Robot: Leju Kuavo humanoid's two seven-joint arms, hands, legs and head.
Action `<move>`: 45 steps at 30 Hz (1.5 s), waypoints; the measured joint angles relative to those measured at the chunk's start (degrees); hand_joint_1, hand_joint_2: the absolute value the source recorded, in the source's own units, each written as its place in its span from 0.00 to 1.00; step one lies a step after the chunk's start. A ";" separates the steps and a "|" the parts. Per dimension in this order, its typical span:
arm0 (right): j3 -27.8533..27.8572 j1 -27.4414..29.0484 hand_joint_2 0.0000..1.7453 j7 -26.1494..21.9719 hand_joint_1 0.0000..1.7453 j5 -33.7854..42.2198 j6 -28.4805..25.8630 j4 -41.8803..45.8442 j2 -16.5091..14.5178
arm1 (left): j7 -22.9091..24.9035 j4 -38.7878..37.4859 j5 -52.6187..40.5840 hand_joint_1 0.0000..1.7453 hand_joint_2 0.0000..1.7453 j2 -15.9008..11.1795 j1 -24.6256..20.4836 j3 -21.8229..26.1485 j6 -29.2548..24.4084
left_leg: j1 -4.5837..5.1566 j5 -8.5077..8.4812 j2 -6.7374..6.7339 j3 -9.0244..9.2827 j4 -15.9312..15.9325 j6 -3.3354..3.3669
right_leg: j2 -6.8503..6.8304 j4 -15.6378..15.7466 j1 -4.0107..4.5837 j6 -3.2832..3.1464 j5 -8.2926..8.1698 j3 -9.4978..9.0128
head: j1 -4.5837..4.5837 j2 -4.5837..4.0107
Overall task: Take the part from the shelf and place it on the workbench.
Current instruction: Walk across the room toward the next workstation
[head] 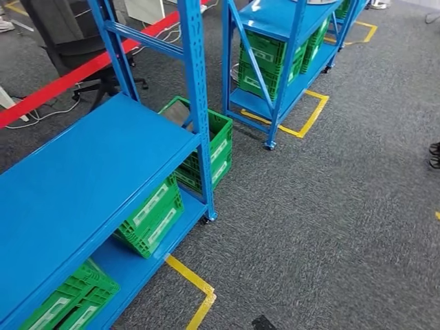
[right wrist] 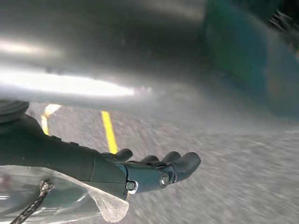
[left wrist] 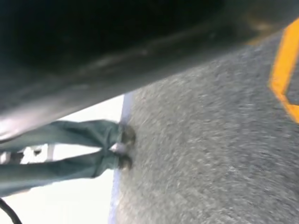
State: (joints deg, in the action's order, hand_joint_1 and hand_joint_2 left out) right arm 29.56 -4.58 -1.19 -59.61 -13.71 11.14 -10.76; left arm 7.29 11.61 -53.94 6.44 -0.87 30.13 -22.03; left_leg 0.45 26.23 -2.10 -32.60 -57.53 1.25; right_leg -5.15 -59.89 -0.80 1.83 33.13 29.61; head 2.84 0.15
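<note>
Right hand [right wrist: 148,172]: dark fingers stretched out almost straight and close together, not curled, hanging low over the grey carpet [right wrist: 246,186]. A clear plastic bag [right wrist: 70,205] with a dark cord in it lies against the underside of that hand, back toward the wrist. I can't tell whether I'm grasping it or it's just lying against the palm, so the right hand's state is undecided. I can't tell the left hand's state either. The left wrist camera looks at carpet and a person's legs [left wrist: 70,149] standing at its edge.

The part: I can't pick it out with any certainty. It could be what's in the clear bag; contents too blurred to name.

In the head view the near blue shelf [head: 93,172] sits at my 9 to 10 o'clock, long axis running from 8 toward 11. Green crates [head: 153,216] sit on its lower tier, and another green crate [head: 207,141] stands past the end post. A second blue shelf [head: 280,27] stands at 12 to 1 o'clock. Yellow floor tape [head: 194,285] runs at 6 o'clock.

Judgement: if the bag is the part, it's under my right hand, so the right arm is the nearer one. If it's on the near shelf, the left arm is closer. I can't place the workbench.
</note>
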 joint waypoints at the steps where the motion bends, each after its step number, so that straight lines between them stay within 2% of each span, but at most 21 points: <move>1: -0.10 -0.01 0.00 -0.09 0.00 0.05 -0.03 0.01 -0.02 | -0.08 0.00 0.02 0.00 0.00 -0.08 -0.13 0.11 0.03 | -0.23 -0.15 0.72 0.16 0.21 0.25 | 1.90 -2.74 -0.12 0.17 1.48 1.32 | 0.12 0.00; 3: -0.16 0.15 0.00 -0.36 0.00 0.39 -0.07 0.01 0.03 | -0.23 0.00 -0.07 0.00 0.00 -0.07 -0.38 0.27 0.11 | -0.28 -0.18 2.32 0.10 0.23 0.52 | 4.44 -10.48 -0.16 0.34 4.59 5.30 | 0.31 0.00; 5: -0.14 0.52 0.00 -0.86 0.00 1.13 -0.02 0.01 0.29 | -0.43 0.00 -0.58 0.00 0.00 0.08 -0.45 0.29 0.19 | -0.30 -0.13 4.16 0.22 0.20 0.54 | 4.99 -14.26 -0.16 0.43 4.59 8.05 | 0.33 0.00; 7: -0.01 0.84 0.00 -1.57 0.00 2.03 0.07 0.01 0.78 | -0.72 0.00 -1.37 0.00 0.00 0.35 -0.41 0.29 0.05 | -0.37 0.00 5.95 0.44 0.09 0.35 | 5.58 -9.57 -0.25 0.39 0.43 6.84 | 0.31 0.00; 9: 0.27 1.00 0.00 -2.11 0.00 2.62 0.13 -0.02 1.25 | -0.97 0.00 -2.01 0.00 0.00 0.86 -0.52 0.28 -0.20 | -0.41 0.28 7.49 0.36 -0.32 -0.12 | 8.32 -2.21 -0.59 0.24 -3.09 3.88 | 0.29 0.00; 11: 0.57 1.11 0.00 -2.36 0.00 2.91 0.15 -0.05 1.60 | -1.06 0.00 -2.35 0.00 0.00 1.33 -0.64 0.27 -0.40 | -0.54 0.36 8.78 -0.06 -0.60 -0.88 | 10.17 0.90 -0.62 -0.16 -3.75 2.35 | 0.28 0.00; 13: 0.76 1.18 0.00 -2.42 0.00 3.19 0.09 -0.06 1.82 | -1.11 0.00 -2.55 0.00 0.00 1.59 -0.55 0.27 -0.62 | -0.78 0.19 9.92 -0.37 -0.53 -1.64 | 9.15 1.17 -0.46 -0.77 -3.84 2.03 | 0.29 0.00; 16: 1.08 1.36 0.00 -2.51 0.00 3.60 0.03 -0.05 1.97 | -1.19 0.00 -3.02 0.00 0.00 1.99 -0.53 0.25 -0.86 | -0.64 2.35 6.52 -1.96 -4.04 -2.52 | 6.81 1.59 -0.66 -1.66 -3.89 1.56 | -0.21 0.00; 18: 1.40 1.69 0.00 -2.55 0.00 3.84 0.03 -0.06 2.14 | -1.20 0.00 -3.34 0.00 0.00 2.20 -0.75 0.20 -0.89 | -0.73 5.75 3.48 -5.41 -11.15 -3.00 | 4.90 1.61 -0.44 -2.09 -3.63 1.34 | -0.56 0.00; 20: 1.78 1.98 0.00 -2.57 0.00 4.08 0.03 -0.06 2.42 | -1.17 0.00 -3.61 0.00 0.00 2.36 -0.75 0.14 -0.86 | -0.89 6.94 2.68 -7.84 -16.00 -3.18 | 3.03 1.60 -0.27 -2.25 -3.34 1.17 | -0.57 0.00; 22: 2.06 1.99 0.00 -2.63 0.00 4.21 0.03 -0.06 2.60 | -1.11 0.00 -3.79 0.00 0.00 2.45 -0.57 0.10 -0.83 | -0.88 4.20 2.06 -6.34 -13.00 -2.95 | 1.55 1.60 -0.15 -2.21 -3.05 0.83 | -0.58 0.00; 24: 2.19 1.95 0.00 -2.84 0.00 4.31 0.03 -0.06 2.63 | -1.07 0.00 -4.02 0.00 0.00 2.45 -0.63 0.07 -0.79 | -0.38 0.86 -0.52 -2.56 -5.55 -2.13 | 0.25 1.56 0.10 -1.99 -2.63 0.35 | -0.60 0.00; 27: 2.45 1.82 0.00 -3.08 0.00 4.48 0.03 -0.06 2.63 | -1.07 0.00 -4.21 0.00 0.00 2.49 -1.00 -0.12 -0.64 | 0.45 0.34 -2.62 -0.58 -1.06 -0.81 | -1.71 1.71 0.50 -1.21 -2.04 -0.17 | -0.54 0.00; 29: 2.55 1.56 0.00 -3.10 0.00 4.48 0.03 -0.04 2.63 | -1.08 0.00 -4.28 0.00 0.00 2.53 -0.80 -0.25 -0.61 | 0.24 0.14 -1.17 -0.44 -0.50 -0.19 | -2.17 1.90 0.51 -0.64 -1.67 -0.75 | -0.46 0.00; 31: 2.57 1.57 0.00 -3.13 0.00 4.43 0.02 -0.03 2.65 | -1.09 -0.01 -4.38 0.00 0.00 2.59 -0.72 -0.31 -0.55 | -0.20 -0.26 0.28 -0.01 0.23 0.46 | 0.59 -0.74 0.34 -0.17 0.24 0.27 | -0.23 0.00; 33: 2.59 1.76 0.00 -3.13 0.00 4.42 0.02 -0.03 2.71 | -1.13 -0.02 -4.49 0.00 0.00 2.72 -0.92 -0.36 -0.35 | -0.43 -0.40 1.77 0.05 0.40 0.85 | 3.96 -7.80 0.10 0.08 3.71 3.87 | 0.10 0.00; 35: 2.59 1.97 0.00 -3.09 0.00 4.42 0.03 -0.04 2.80 | -1.15 -0.02 -4.55 0.00 0.00 2.90 -0.98 -0.40 -0.13 | -0.45 -0.35 3.48 0.08 0.38 0.91 | 4.89 -13.61 0.05 0.28 5.25 7.30 | 0.25 0.00; 37: 2.59 2.11 0.00 -3.08 0.00 4.43 0.01 -0.04 2.88 | -1.16 -0.02 -4.55 0.00 0.00 2.98 -0.83 -0.41 0.02 | -0.55 -0.20 5.28 0.29 0.25 0.72 | 5.25 -11.45 -0.04 0.41 2.22 7.17 | 0.25 0.00; 40: 2.61 2.11 0.00 -3.04 0.00 4.47 -0.09 -0.09 2.97 | -1.19 -0.02 -4.59 0.00 0.00 3.09 -0.86 -0.41 0.02 | -0.66 0.34 7.66 0.24 -0.51 -0.19 | 8.44 -0.84 -0.56 0.46 -3.35 3.00 | 0.24 0.01; 42: 2.62 2.04 0.00 -2.96 0.00 4.50 -0.12 -0.15 2.99 | -1.20 -0.02 -4.66 0.00 0.00 3.26 -0.86 -0.41 -0.05 | -0.72 0.37 8.85 -0.17 -0.82 -0.90 | 9.62 0.92 -0.56 0.01 -3.36 1.95 | 0.23 0.01; 45: 2.64 1.96 0.00 -2.84 0.00 4.51 -0.14 -0.13 3.10 | -1.19 -0.04 -4.69 0.00 0.00 3.46 -0.57 -0.41 -0.02 | -0.85 0.68 8.75 -0.64 -1.48 -1.80 | 7.74 1.17 -0.55 -1.02 -3.59 1.37 | 0.12 0.00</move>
State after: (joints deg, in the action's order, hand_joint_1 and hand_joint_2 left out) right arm 32.20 -2.62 -4.03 -55.10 -13.85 11.01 -7.66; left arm 6.11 11.57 -58.64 9.90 -1.44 29.73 -22.05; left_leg -0.40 26.91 6.65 -33.25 -59.01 -0.55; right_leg 2.60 -58.72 -1.35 0.81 29.54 30.99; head 2.97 0.15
